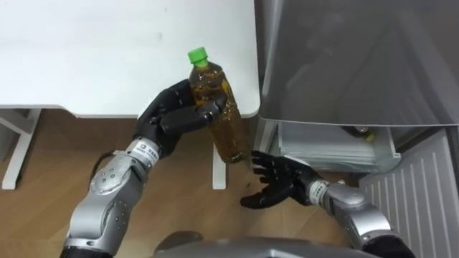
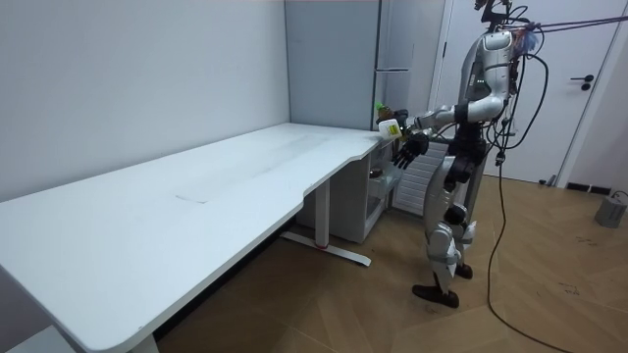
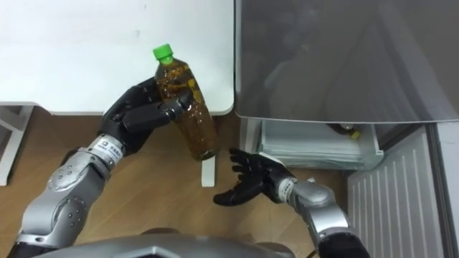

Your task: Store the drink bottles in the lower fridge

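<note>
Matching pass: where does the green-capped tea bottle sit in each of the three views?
Left eye view: bottle at centre, tilted, held in the left robot hand, crossing the white table corner.
Right eye view: bottle left of centre, same grip.
Room view: bottle small, upper right of centre, at the table's far end.
Shared landmark: that table corner beside the grey fridge.

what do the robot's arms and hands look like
The left hand and right hand are both black, with slim human-shaped fingers. The forearms are rounded silver-grey metal shells. A small white printed tag sits at the left wrist.
</note>
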You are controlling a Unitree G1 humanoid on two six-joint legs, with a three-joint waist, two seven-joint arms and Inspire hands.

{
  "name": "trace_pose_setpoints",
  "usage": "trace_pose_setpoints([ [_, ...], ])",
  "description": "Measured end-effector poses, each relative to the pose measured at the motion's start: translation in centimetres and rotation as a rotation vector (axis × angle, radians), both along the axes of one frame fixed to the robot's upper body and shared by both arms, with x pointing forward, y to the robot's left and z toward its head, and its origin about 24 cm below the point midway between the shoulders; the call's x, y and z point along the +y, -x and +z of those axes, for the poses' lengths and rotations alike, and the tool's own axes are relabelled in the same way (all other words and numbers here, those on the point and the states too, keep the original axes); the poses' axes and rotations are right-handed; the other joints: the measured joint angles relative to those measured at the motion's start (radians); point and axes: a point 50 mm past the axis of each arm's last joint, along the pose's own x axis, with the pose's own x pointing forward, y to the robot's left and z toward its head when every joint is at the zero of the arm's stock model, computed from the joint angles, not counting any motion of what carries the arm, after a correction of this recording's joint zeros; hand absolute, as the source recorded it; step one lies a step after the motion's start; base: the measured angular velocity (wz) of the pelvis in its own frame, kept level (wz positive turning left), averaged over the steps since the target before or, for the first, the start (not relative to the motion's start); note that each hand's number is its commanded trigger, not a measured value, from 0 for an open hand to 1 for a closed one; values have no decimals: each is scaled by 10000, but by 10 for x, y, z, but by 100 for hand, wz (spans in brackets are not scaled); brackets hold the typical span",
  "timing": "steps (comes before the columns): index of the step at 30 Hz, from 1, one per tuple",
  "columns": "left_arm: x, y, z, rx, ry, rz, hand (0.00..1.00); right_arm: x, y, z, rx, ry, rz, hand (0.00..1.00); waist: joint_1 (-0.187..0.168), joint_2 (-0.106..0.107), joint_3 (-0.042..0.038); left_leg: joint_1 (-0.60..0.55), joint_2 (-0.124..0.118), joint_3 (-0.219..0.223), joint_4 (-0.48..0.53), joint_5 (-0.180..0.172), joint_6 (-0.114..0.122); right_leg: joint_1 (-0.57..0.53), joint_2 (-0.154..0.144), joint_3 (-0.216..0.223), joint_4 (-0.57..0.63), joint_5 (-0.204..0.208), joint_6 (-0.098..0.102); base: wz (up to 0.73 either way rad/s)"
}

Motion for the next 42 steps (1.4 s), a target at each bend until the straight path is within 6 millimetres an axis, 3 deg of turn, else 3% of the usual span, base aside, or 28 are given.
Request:
trace_pose_setpoints([
  [13,-1,1,-1,-97,-348,-682,100,18,-5,17,-246,-1239,1633,0,52,42,20,-61,18,10,71,3,3,-134,-15,-46,164,0,1,0],
  [24,-5,2,-2,-64,-305,-823,100,24,-5,28,-463,-2449,1729,0,34,38,14,-33,7,-44,82,5,2,-87,-17,-136,160,0,1,0],
  [32,-10,5,-7,-13,-1187,-1310,100,33,0,27,-133,-3239,1698,0,26,-7,36,-14,15,-35,35,5,2,-46,-5,-147,150,0,1,0],
  [42,-12,9,-11,182,-1317,-1543,100,34,4,24,505,-3489,1639,0,31,-114,-13,-141,13,-34,168,3,6,-83,-16,-196,159,2,2,0],
])
